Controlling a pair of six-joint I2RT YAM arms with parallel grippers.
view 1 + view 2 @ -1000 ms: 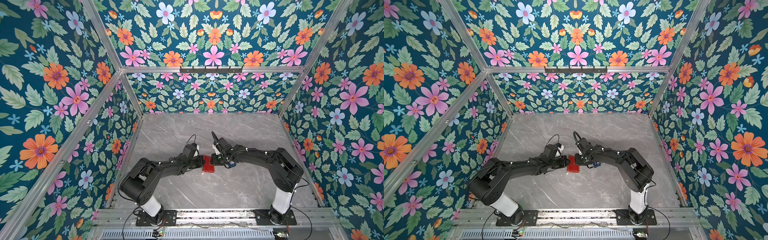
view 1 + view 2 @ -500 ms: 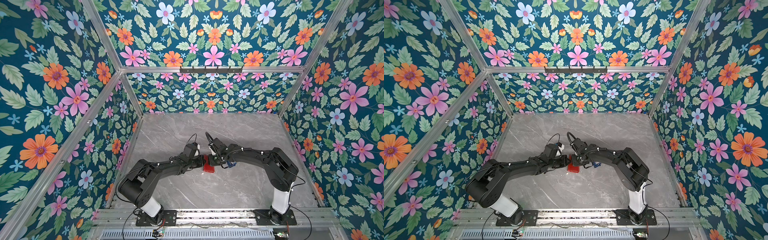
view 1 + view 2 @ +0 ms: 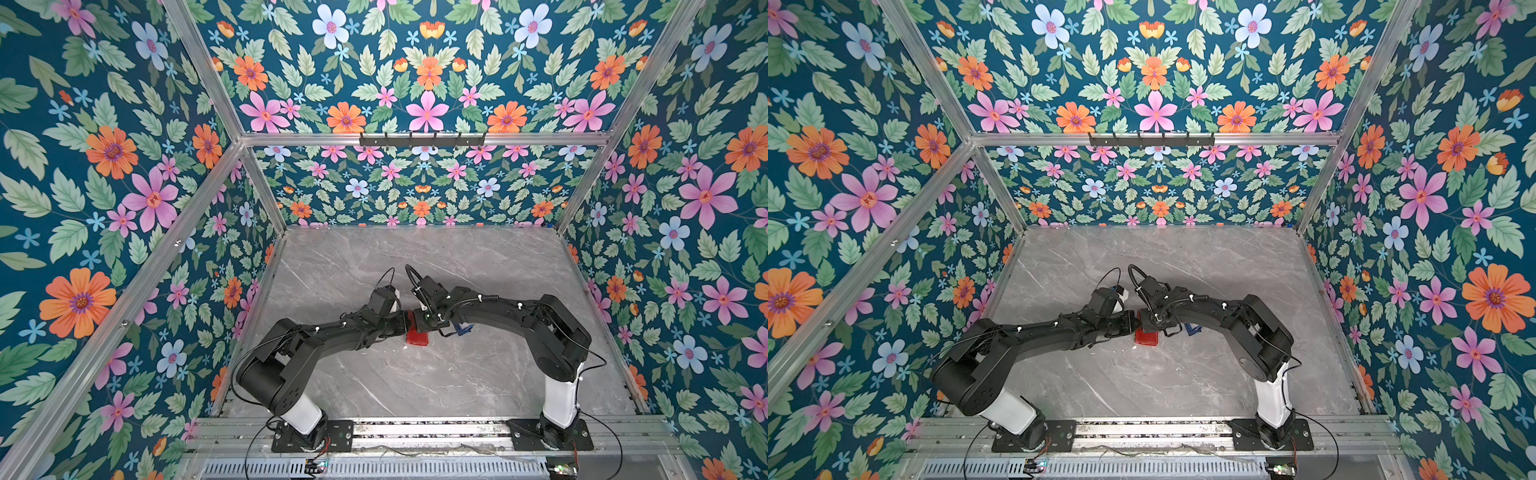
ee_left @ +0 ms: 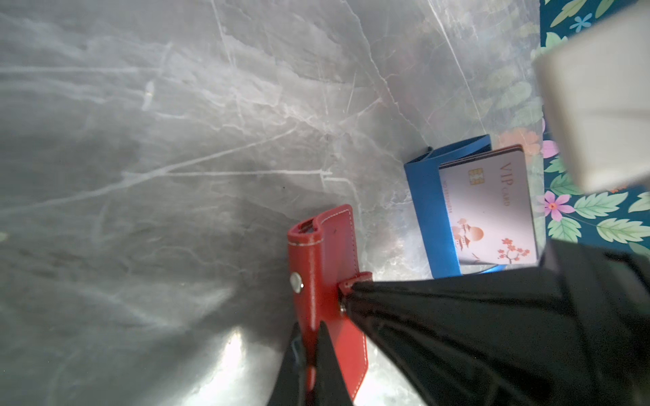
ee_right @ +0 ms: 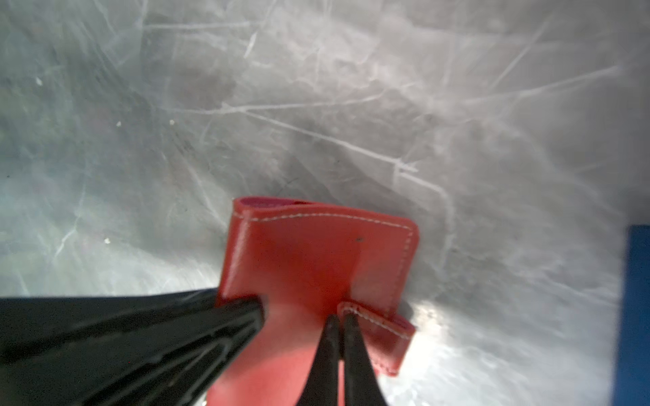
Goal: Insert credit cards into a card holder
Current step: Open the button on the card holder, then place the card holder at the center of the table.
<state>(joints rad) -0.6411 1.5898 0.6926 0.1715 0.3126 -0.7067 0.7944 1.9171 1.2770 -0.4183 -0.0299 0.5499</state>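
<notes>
Closing on the snap tab [image 5: 380, 330] of the red card holder [image 5: 316, 253], the right fingers [image 5: 332, 328] have just come together after standing part open a moment earlier, the right arm having reached in toward the middle of the bench [image 3: 415, 257] over the past second. The left fingers [image 4: 325, 355] stay clamped on the holder's opposite edge, so the booklet is now pinched from both sides between the two arms, near the front centre of the bench in both top views. Whether it rests on the surface or hangs just clear cannot be told.

The cover is still folded shut, though its silver stud [image 4: 296, 283] shows bare, which suggests the tab is already unfastened. The two-sided hold looks like the set-up for pulling the cover open to reach the sleeves; no card appears to have gone in yet.

Just beside the holder, on the right arm's side, stands a small blue tray [image 4: 425, 211] with the credit cards [image 4: 489, 211] stacked in it, the top one whitish-pink with a gold chip and "VIP card" lettering.

Standing in the way are the closed cover itself and the fact that both sets of fingers are occupied, leaving none free to fetch a card. The right wrist hangs over the tray, hiding most of it from above, and a wide swing of the cover could knock it.
</notes>
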